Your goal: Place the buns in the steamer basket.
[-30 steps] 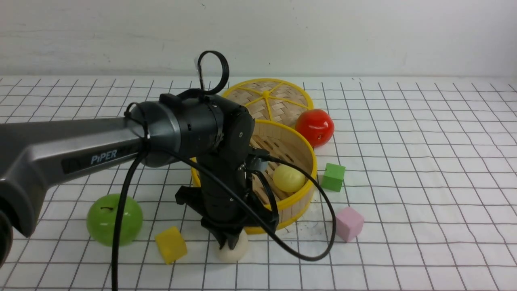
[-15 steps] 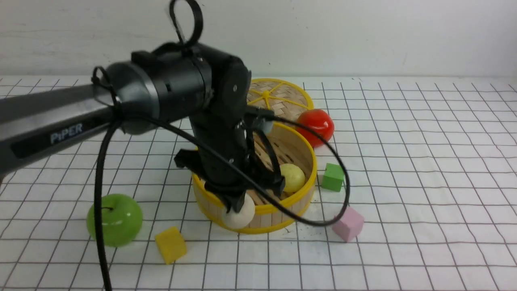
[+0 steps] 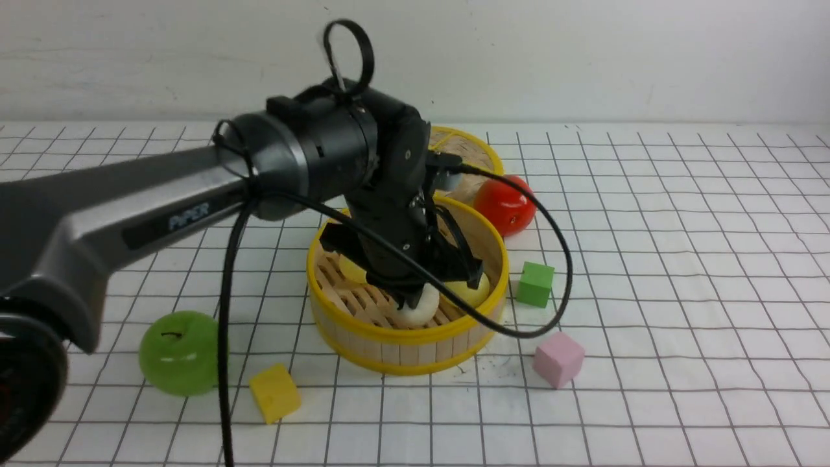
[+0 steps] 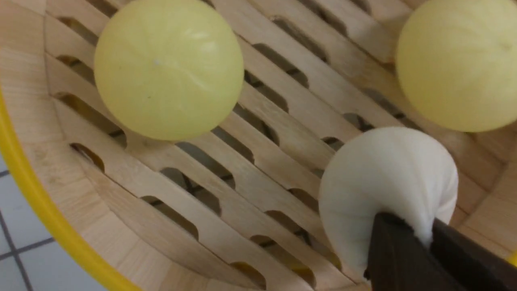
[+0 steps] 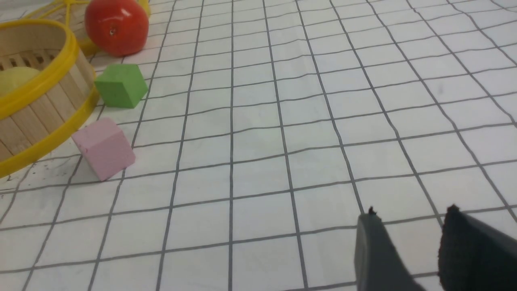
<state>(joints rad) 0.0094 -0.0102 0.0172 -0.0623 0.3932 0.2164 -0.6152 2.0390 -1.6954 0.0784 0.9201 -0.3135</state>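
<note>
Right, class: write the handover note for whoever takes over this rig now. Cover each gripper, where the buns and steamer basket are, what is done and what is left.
Left gripper: shut on the cream bun, held inside the steamer basket, low over the slatted floor.
Right gripper: open, empty, over bare table away from the basket.
Two pale yellow buns already lie in the basket.
Done: two buns placed, the third carried in.
Left: release the cream bun, then withdraw the left arm.
</note>
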